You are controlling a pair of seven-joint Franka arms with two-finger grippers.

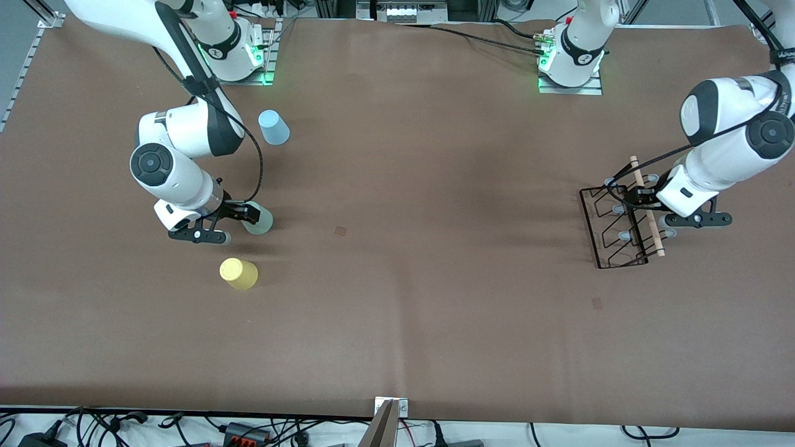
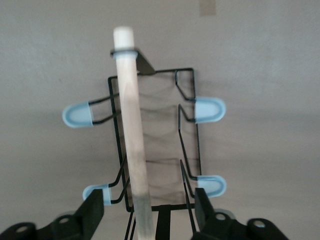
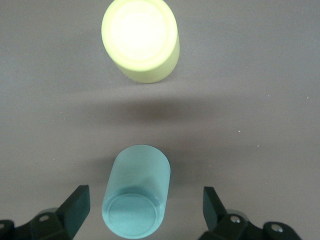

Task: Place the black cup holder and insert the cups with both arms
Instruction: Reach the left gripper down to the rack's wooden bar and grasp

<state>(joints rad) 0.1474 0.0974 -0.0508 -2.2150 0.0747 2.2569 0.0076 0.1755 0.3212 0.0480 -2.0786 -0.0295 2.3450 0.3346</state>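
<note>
The black cup holder (image 1: 612, 231) stands upright on the table toward the left arm's end, its wooden rod (image 2: 134, 130) on top and its pale blue capped prongs (image 2: 209, 109) sticking out to both sides. My left gripper (image 1: 637, 197) is open just over it, and its fingers (image 2: 93, 209) straddle the rod without touching it. My right gripper (image 1: 250, 215) is open around the grey-green cup (image 3: 137, 197), which stands base up between the fingers, untouched. The yellow cup (image 1: 238, 273) stands nearer the front camera and the light blue cup (image 1: 273, 127) farther from it.
The brown table mat (image 1: 410, 248) runs bare between the cups and the holder. Two small dark marks (image 1: 340, 230) lie on it. The arm bases (image 1: 568, 62) stand along the table edge farthest from the front camera. The yellow cup also shows in the right wrist view (image 3: 141, 40).
</note>
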